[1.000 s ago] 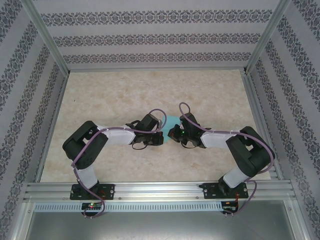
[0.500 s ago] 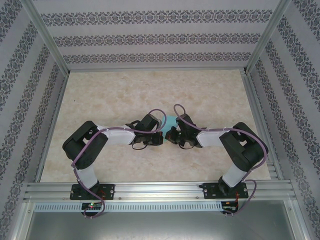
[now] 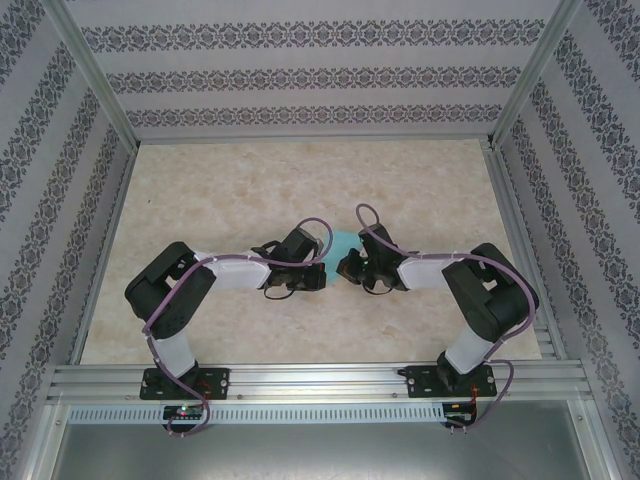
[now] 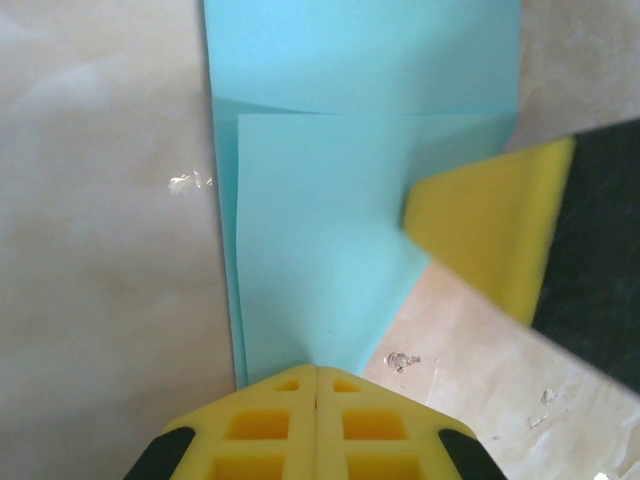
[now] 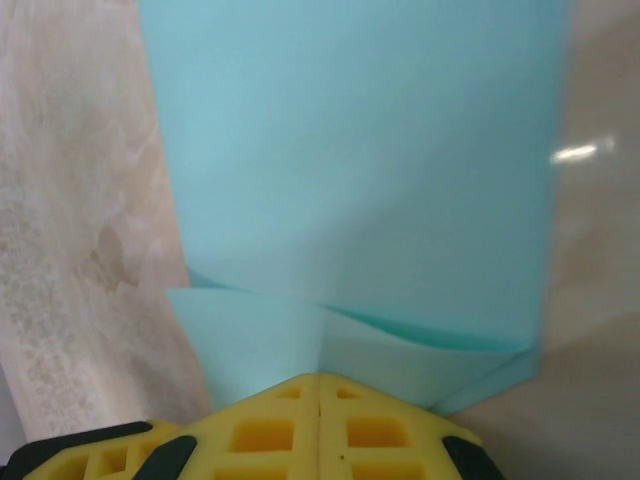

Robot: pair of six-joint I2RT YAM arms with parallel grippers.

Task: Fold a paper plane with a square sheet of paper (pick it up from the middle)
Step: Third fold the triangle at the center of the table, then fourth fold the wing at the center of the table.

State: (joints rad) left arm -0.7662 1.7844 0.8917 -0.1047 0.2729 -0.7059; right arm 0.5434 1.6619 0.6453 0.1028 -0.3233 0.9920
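Near edge: two arms, left arm [image 3: 175, 290] and right arm [image 3: 490, 300], both bent inward so the wrists meet mid-tabletop.

Next, the left fingers [image 4: 265, 425]: clenched, tips together right at the pointed near corner of a folded flap [image 4: 320, 260]. Same for the right fingers [image 5: 265, 435]: clenched, tips on the sheet's near edge where two layers lift a little. No gap in either pair. Can't tell whether they nip a layer or just press down on it. From the left wrist, one right finger pad [image 4: 490, 235] sits at that flap's right-hand edge.

Between the two wrists lies the square sheet of paper [image 3: 345, 243], on the tabletop [image 3: 250, 180], meeting both sets of tips. It's partly folded: flap doubled over with one slanted edge, and a straight crease across beyond it.

My read: early-to-mid fold, corner flaps going down, no dart shape yet. Next move wants one side pinning the sheet while the other runs along the crease to flatten it. Paper's thin, so it'll likely skid or spring up if both lift together.

Count: arms 2, finger pairs 2, sheets 1. Patterned walls [image 3: 320, 75] at the far end.
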